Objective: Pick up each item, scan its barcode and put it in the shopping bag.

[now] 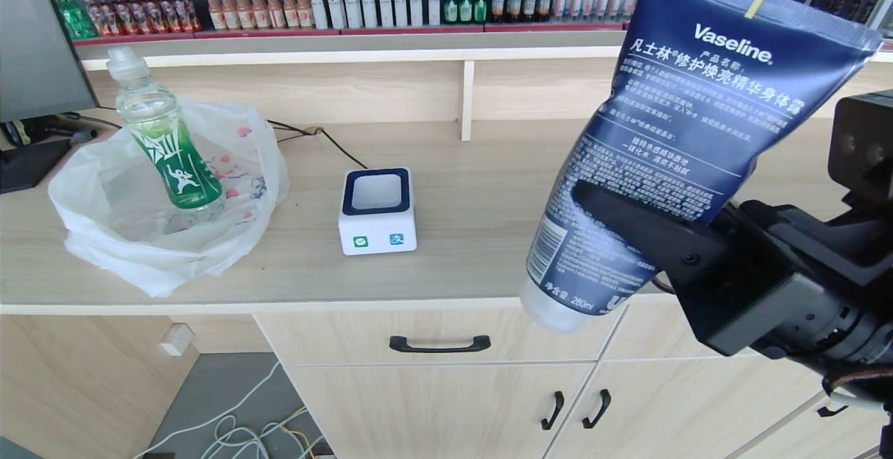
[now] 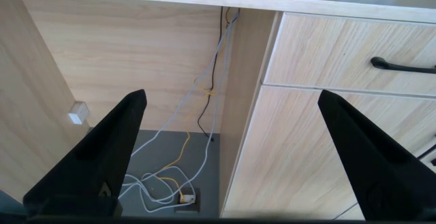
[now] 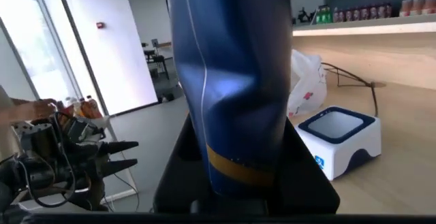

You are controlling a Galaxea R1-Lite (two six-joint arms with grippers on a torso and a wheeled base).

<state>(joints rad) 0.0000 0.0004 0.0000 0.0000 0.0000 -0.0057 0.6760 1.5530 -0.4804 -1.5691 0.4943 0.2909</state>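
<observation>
My right gripper [image 1: 628, 225] is shut on a dark blue lotion tube [image 1: 670, 131], held up in the air at the right, above the counter's front edge, cap end down and tilted. The same lotion tube [image 3: 231, 81] stands between my right fingers [image 3: 310, 176]. A white scanner box [image 1: 377, 210] with a blue-rimmed window sits mid-counter, and the scanner box [image 3: 340, 139] lies beyond the tube. At the left a white shopping bag [image 1: 111, 222] lies open with a green bottle [image 1: 167, 141] standing in it. My left gripper [image 2: 225, 156] is open, low in front of the cabinet, holding nothing.
The wooden counter [image 1: 488, 194] has a raised back ledge and a white divider [image 1: 466, 100]. Cables run behind the scanner. Drawers and doors with black handles [image 1: 439, 344] sit below. Shelves of bottles [image 1: 349, 5] line the back wall. A monitor [image 1: 35, 33] stands far left.
</observation>
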